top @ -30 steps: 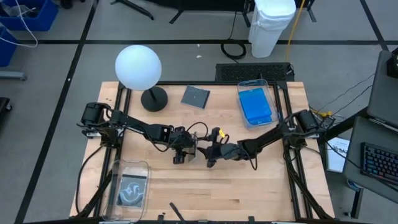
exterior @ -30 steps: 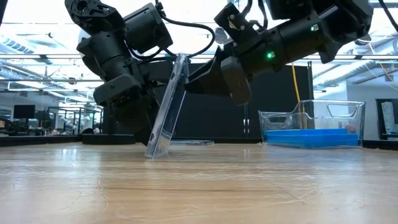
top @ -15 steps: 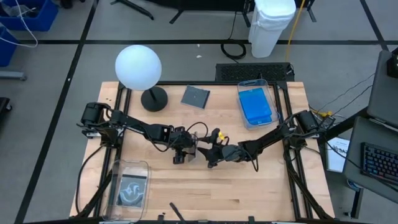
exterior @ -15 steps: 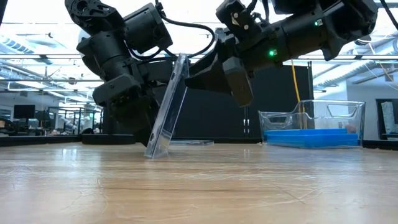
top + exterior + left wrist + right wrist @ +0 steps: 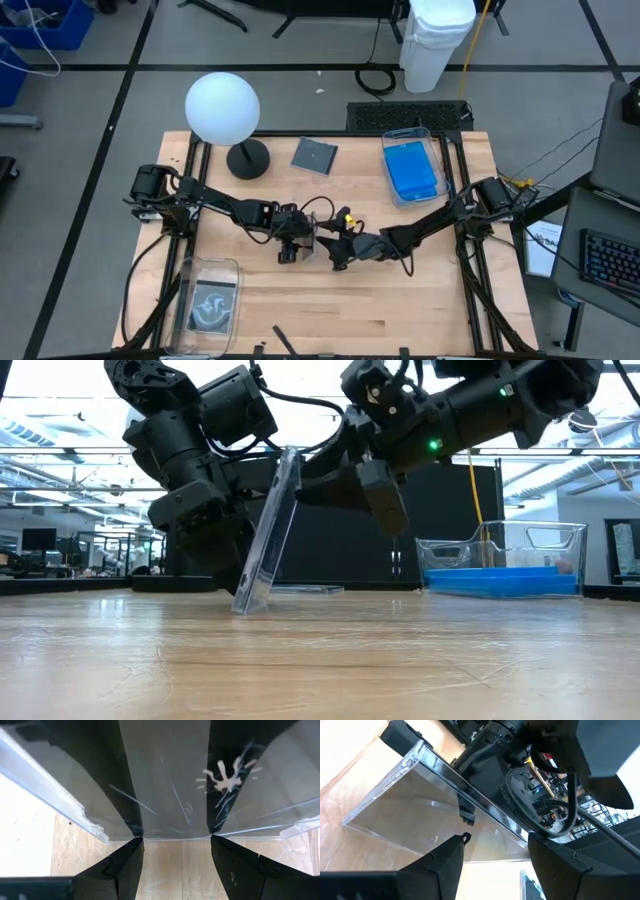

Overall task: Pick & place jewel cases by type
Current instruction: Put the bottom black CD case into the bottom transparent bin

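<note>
A clear-fronted dark jewel case [image 5: 268, 535] stands tilted on the table's middle with its bottom edge [image 5: 248, 605] on the wood; it also shows in the high view [image 5: 317, 239]. My left gripper [image 5: 300, 243] is open on the case's left side. My right gripper [image 5: 337, 250] is open just right of it, with its fingers [image 5: 382, 500] near the case's upper part. Another dark grey case [image 5: 315, 155] lies flat at the far middle. Blue cases [image 5: 412, 170] lie in a clear bin. My left gripper has both open fingertips [image 5: 131, 845] against the case's shiny face at its lower edge [image 5: 175, 838], coming slanting down from the table's left. The case stands on that edge, with its top leaning toward the right arm. I cannot tell whether my right gripper touches the case.
A white globe lamp [image 5: 222, 105] on a black base stands at the far left. A clear bin [image 5: 185, 270] with a dark case [image 5: 212, 305] in it sits at the near left. The bin of blue cases [image 5: 500, 565] is at the far right.
My right gripper has moved a little toward the standing case, to the table's left. The case and my left gripper have stayed where they were.
</note>
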Controlling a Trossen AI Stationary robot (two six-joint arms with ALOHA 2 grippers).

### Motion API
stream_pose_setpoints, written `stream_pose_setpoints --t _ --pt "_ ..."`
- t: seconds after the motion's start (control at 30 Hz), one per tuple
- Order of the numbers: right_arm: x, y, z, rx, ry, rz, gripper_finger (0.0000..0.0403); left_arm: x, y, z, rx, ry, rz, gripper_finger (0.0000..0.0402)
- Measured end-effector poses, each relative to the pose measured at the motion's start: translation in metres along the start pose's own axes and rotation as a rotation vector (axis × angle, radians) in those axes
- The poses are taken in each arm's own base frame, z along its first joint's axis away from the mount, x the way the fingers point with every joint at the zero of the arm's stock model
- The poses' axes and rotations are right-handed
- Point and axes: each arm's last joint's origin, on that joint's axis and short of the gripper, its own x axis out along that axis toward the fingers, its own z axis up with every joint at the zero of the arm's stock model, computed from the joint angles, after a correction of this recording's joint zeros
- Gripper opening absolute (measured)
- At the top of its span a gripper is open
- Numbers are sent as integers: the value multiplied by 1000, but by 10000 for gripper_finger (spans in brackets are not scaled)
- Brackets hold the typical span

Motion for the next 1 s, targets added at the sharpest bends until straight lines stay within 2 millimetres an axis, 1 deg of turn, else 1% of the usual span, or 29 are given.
stream_pose_setpoints --t 0.17,0.37,0.77,1.0 --pt "5 -5 11 -41 19 19 210 0 0 0 1 -1 0 237" --pt "7 -7 17 -87 37 35 210 0 0 0 2 5 0 237" --pt "5 -2 15 -127 104 47 210 0 0 -1 1 9 1 237" --pt "4 -1 14 -88 114 58 210 0 0 -1 4 10 1 237"
